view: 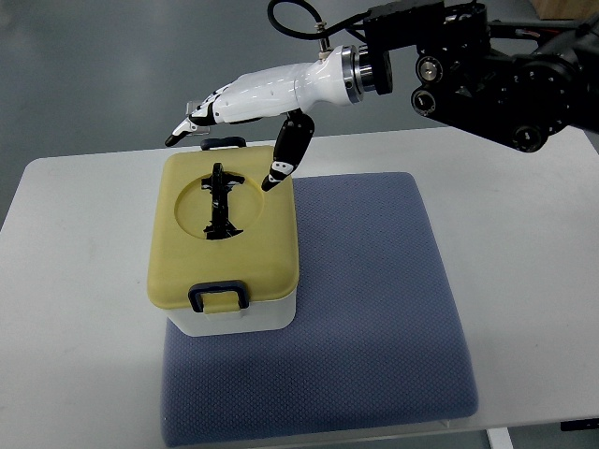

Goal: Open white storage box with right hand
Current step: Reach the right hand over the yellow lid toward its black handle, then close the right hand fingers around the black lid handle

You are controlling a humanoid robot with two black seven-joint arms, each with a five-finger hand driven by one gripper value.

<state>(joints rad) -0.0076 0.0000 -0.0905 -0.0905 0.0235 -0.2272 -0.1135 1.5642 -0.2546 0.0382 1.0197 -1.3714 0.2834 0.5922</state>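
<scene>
A white table (75,281) is seen across the whole view, and a blue-grey mat (374,309) is laid on its middle and right part. At the mat's left edge a white storage box (229,318) is placed upright, partly on the mat, closed by a yellow lid (253,253). A black handle (221,201) is folded flat in the lid's round recess, and dark clasps (218,297) are seen at the near and far rims. Above the far side of the lid the right hand (245,117) is held, reached in from the upper right on a black arm (487,70). Its fingers (192,123) are stretched out and nothing is grasped; the dark thumb (288,154) is pointed down towards the lid's far right corner.
</scene>
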